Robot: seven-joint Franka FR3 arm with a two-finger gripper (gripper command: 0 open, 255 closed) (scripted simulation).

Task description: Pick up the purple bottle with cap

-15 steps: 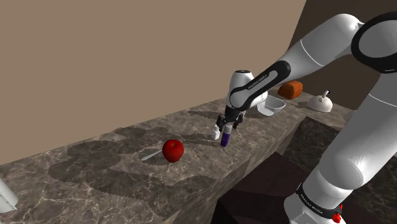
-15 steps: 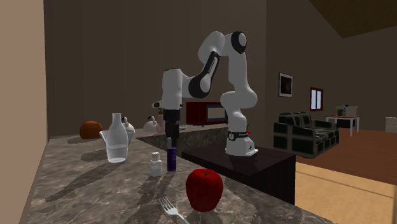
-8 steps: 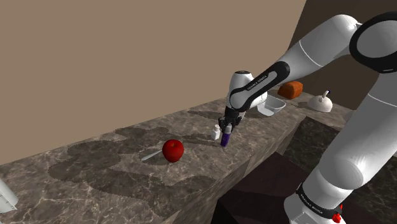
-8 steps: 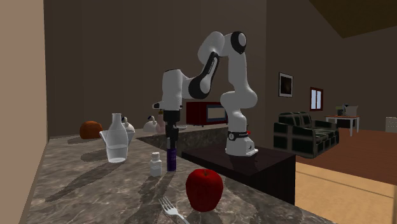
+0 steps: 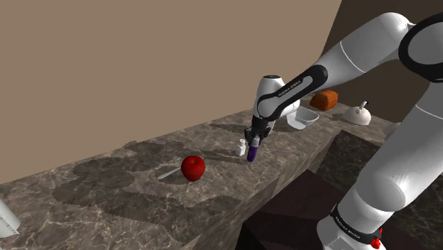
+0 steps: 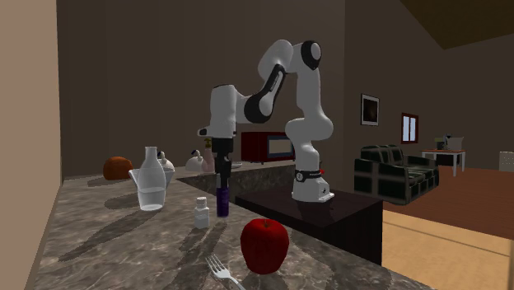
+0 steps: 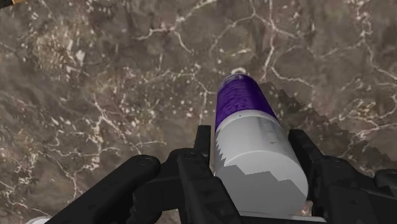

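While one black gripper clasps one purple bottle by its pale cap, upright over the marble counter, just beside one small white bottle, one red apple, one fork lying near it.

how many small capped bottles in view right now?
2: the purple bottle clasped in the gripper, and a small white bottle standing just beside it. More could be hidden.
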